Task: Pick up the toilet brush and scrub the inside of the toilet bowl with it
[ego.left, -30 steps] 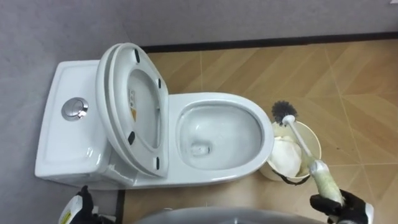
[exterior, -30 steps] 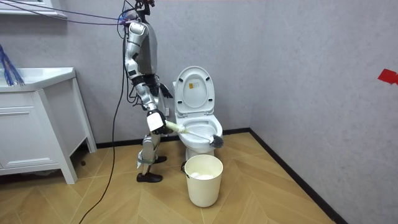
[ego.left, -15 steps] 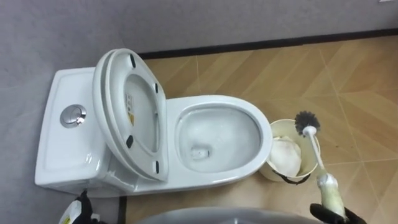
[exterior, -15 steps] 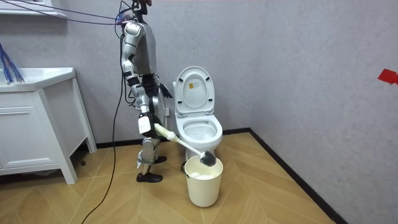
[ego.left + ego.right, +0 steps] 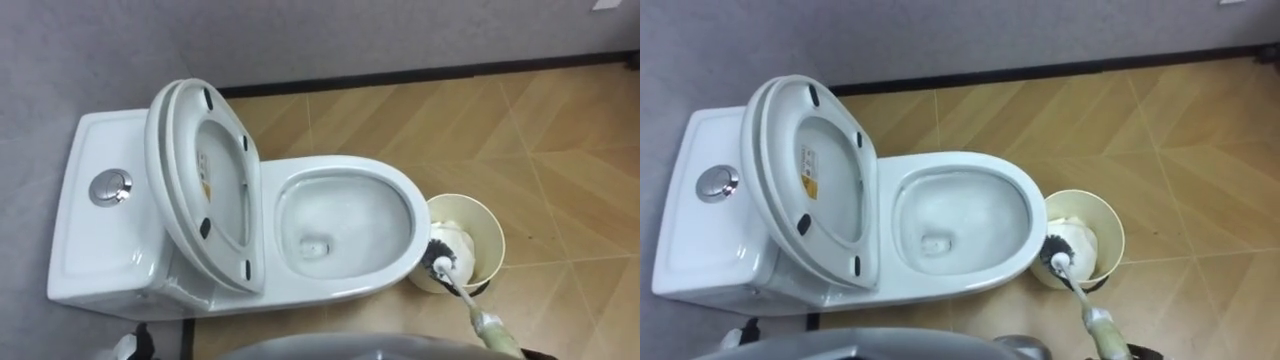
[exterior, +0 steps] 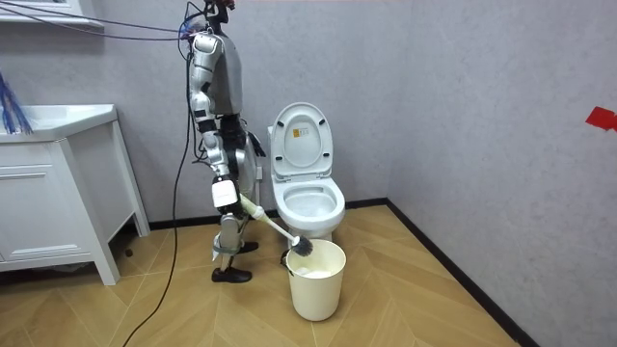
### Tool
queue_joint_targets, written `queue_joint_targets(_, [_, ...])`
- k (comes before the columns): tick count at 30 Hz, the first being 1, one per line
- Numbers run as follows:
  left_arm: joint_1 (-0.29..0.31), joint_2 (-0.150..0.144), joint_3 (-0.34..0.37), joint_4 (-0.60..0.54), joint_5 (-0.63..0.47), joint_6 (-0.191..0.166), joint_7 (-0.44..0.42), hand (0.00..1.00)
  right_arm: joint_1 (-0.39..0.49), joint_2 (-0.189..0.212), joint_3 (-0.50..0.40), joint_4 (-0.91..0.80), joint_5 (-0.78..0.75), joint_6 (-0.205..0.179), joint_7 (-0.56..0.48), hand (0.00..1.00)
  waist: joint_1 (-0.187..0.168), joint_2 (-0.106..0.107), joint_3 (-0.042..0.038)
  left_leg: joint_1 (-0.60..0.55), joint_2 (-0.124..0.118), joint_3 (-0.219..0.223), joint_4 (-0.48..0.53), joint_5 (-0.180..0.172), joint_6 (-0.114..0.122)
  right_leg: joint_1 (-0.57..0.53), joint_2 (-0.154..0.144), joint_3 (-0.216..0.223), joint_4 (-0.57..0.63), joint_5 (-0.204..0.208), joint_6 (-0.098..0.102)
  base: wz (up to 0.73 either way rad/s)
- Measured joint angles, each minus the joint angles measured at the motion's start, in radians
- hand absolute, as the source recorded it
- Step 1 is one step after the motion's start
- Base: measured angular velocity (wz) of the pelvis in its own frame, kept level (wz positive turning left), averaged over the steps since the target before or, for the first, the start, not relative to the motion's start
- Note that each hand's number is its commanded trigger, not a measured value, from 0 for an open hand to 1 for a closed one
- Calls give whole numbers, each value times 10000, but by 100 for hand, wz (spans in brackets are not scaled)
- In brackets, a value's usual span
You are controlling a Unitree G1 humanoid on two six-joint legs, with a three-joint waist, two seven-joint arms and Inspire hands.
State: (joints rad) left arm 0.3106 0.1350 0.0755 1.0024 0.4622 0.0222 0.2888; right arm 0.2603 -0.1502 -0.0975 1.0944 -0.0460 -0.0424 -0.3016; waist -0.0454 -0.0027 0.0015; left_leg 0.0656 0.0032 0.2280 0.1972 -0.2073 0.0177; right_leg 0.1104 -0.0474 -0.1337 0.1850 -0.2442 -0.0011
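A robot stands beside a white toilet (image 5: 345, 165) with its seat (image 5: 178, 190) raised and the bowl open. Its right hand (image 6: 227, 196) hangs low at its side, fingers closed round the handle of a brush (image 5: 444, 266). The brush slants down and away to a bin (image 5: 497, 232) on the wood floor, just beside the bowl on the robot's right. The dark bristle head sits at the bin's rim on the side nearest the toilet, by the white liner inside. Whether it touches the rim cannot be told. The left hand (image 5: 137, 343) shows at the lower edge of the eye view, idle, and its fingers cannot be made out. The brush is clear of the bowl, so the step in hand looks like putting it away in the bin, or dipping it there, late in the task. The next move would call for bringing the head inward off the rim and lowering it straight down. That way it neither catches the edge nor tips what looks a light bin, and only then should the hand let go. A second ago the head was up beside the bowl's front rim. It has since swung out over the bin's far side and come down to this near rim. The arm has dropped and drawn back towards the body, while toilet and bin stay put.
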Motion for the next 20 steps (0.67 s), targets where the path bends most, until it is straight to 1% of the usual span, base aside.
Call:
queue_joint_targets(6, [-14, -44, 2, 31, -3, 0, -6, 0, -138, 0, -2, 293, -615, 28, 156, 0, 30, 5, 8, 99, -1, -88, 5, -6, -10, 160, 9, -59, -38, -16, -7, 4])
queue_joint_targets(11, [-18, -77, 1, 32, -11, 66, -172, 0, -282, 1, -4, 337, -778, 271, 261, 0, 30, -20, 11, 131, -7, -121, 1, -8, -12, 187, 5, -67, 20, -45, 1, 0])
queue_joint_targets(13, [-17, -91, 7, 29, -1, 285, -308, 0, -351, 7, 0, 332, -775, 517, 350, 0, 51, -47, 10, 135, -7, -121, 0, -9, -11, 187, 6, -64, 19, -44, 1, 0])
queue_joint_targets(17, [-41, -92, 30, 29, -2, 628, -489, 0, -416, 8, -10, 328, -775, 800, 579, 0, 98, -87, 3, 138, -13, -131, 1, -9, -11, 190, 7, -63, 15, -43, 1, 0])
queue_joint_targets(19, [-41, -96, 27, 30, -1, 825, -668, 0, -402, 12, -1, 331, -780, 948, 756, 0, 107, -126, -13, 138, -18, -139, 7, -9, -11, 200, 6, -64, 8, -43, 0, 0])
queue_joint_targets(20, [-40, -99, 25, 30, -1, 850, -687, 0, -405, 13, 6, 331, -787, 988, 787, 0, 106, -128, -12, 138, -19, -142, 10, -9, -11, 205, 5, -65, 8, -43, 0, 0])
